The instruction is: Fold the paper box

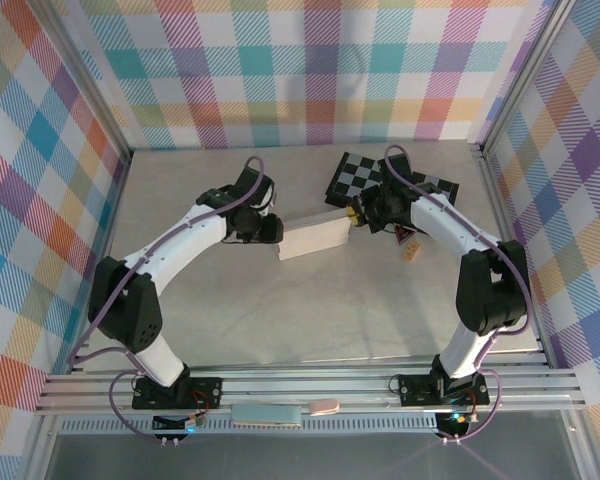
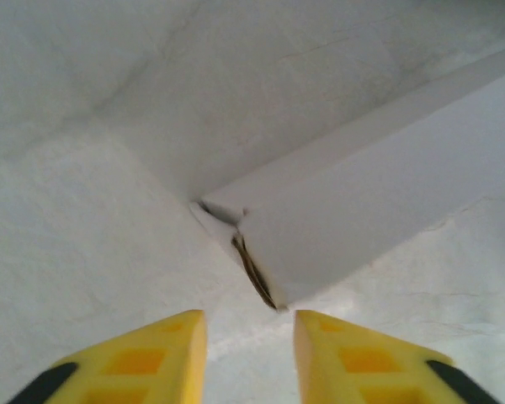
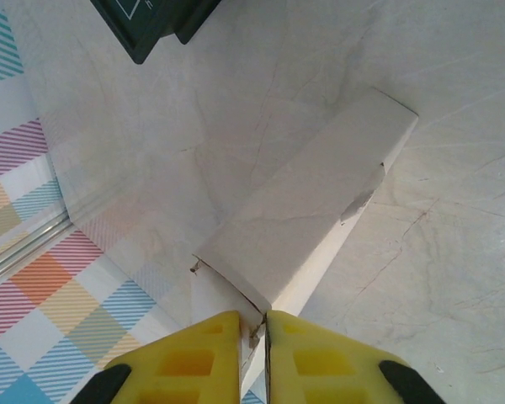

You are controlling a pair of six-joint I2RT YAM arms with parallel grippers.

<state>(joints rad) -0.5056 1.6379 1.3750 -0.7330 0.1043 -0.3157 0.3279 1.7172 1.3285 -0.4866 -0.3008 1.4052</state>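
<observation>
The paper box (image 1: pixel 315 240) is lying as a long, closed white shape near the middle of the tabletop (image 1: pixel 280 330), a little closer to the far edge than to the near edge. Its long side is running from left to right, slightly slanted. In the left wrist view one corner of it is showing a small gap where the cardboard layers are not meeting fully.

The right pincer (image 3: pixel 252 337) is gripping the right end of the box: its tips are pressing almost together on a thin cardboard edge there. The left pincer (image 2: pixel 250 353) is moving just beside the left end. Its yellow fingers (image 2: pixel 164 358) are standing apart, nothing is between them, and they are not touching the box.

Behind the right end of the box, toward the far right corner of the tabletop, a black-and-grey chequered board (image 1: pixel 375 178) is lying flat, partly under the right arm.
</observation>
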